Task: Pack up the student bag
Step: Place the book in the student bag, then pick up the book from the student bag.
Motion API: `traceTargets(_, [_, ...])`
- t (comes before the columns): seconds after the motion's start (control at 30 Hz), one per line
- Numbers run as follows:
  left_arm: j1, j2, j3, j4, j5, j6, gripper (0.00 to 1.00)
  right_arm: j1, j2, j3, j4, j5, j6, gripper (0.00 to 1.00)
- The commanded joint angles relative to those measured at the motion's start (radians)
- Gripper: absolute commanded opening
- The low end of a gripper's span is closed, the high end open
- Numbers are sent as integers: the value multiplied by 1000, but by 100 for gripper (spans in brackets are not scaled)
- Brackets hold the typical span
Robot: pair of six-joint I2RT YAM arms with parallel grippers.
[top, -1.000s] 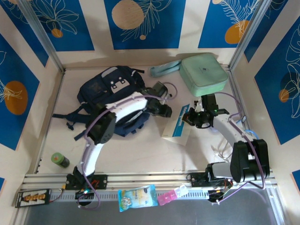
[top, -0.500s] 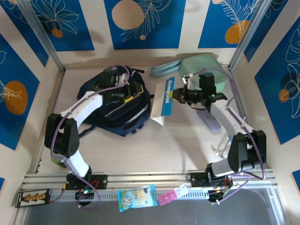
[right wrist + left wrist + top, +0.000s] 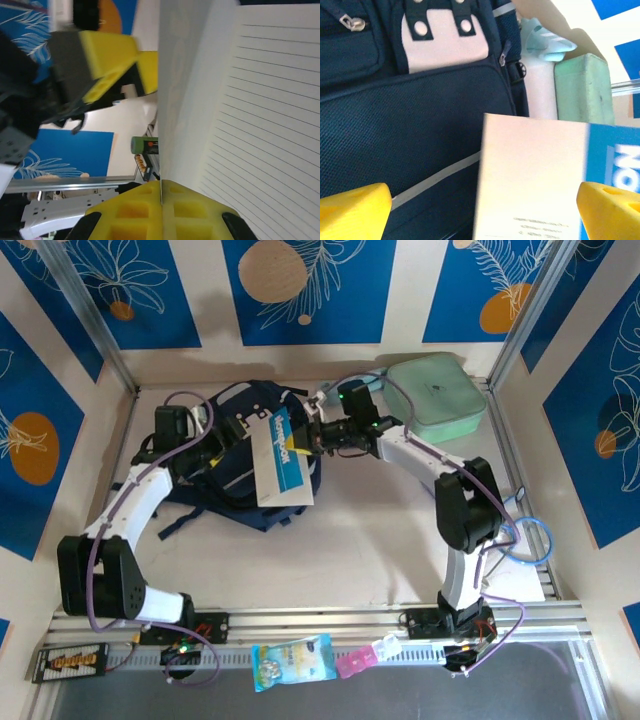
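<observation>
So, near edge: a blue-printed packet (image 3: 292, 660) lies on the rail in front of the table (image 3: 370, 550). I'm leaving it out of this step.
Left gripper (image 3: 482, 212): its yellow fingers are spread wide, one at each bottom corner of my left wrist view, and they pinch nothing. The notebook's corner and the bag's front sit between them. I cannot tell whether either finger touches anything.
Why it sits there: I judge it is parked beside the notebook to steady the bag or help guide the notebook in.
Right gripper (image 3: 161, 210): the fingers are pressed together on the notebook's edge and clamp it, with lined pages showing to one side.
Notebook (image 3: 280, 455): white with a blue band, held tilted over the right half of the bag.
Why that hold: gripping one edge leaves the far end free to slide into an opening, as I read it.
Student bag (image 3: 225, 480): lies front-up in the far-left part of the table, close to the back edge, with its pinkish-white patch and pale stripe facing up. The front zips look closed. I cannot tell whether the main compartment is open.
Mint green case (image 3: 435, 395): sits in the far right corner, apart from the bag.
</observation>
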Motion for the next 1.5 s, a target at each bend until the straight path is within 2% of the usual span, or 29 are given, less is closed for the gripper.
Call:
traceTargets(0.0, [-4, 2, -34, -15, 14, 17, 94, -24, 42, 18, -148, 68, -30, 3])
traceTargets(0.17, [-42, 50, -39, -52, 47, 46, 89, -27, 50, 52, -358, 251, -142, 27])
traceTargets(0.3, [-60, 94, -49, -86, 58, 69, 79, -43, -27, -15, -335, 308, -137, 47])
traceTargets(0.43, [-73, 145, -42, -86, 118, 83, 67, -50, -68, -65, -330, 369, -142, 53])
traceTargets(0.63, [-86, 227, 2, -70, 180, 102, 55, -16, -6, -12, -416, 370, -213, 54])
traceTargets(0.8, [-88, 297, 56, -72, 211, 119, 47, 25, 52, 42, -485, 432, -244, 53])
traceTargets(1.07, [-88, 355, 80, -13, 320, 114, 35, 29, 101, 56, -497, 422, -251, 40])
traceTargets(1.33, [-88, 301, 77, -4, 350, 112, 30, 25, 132, 76, -511, 442, -240, 33])
traceTargets(1.47, [-88, 300, 69, -4, 344, 122, 19, 27, 136, 83, -505, 440, -234, 32])
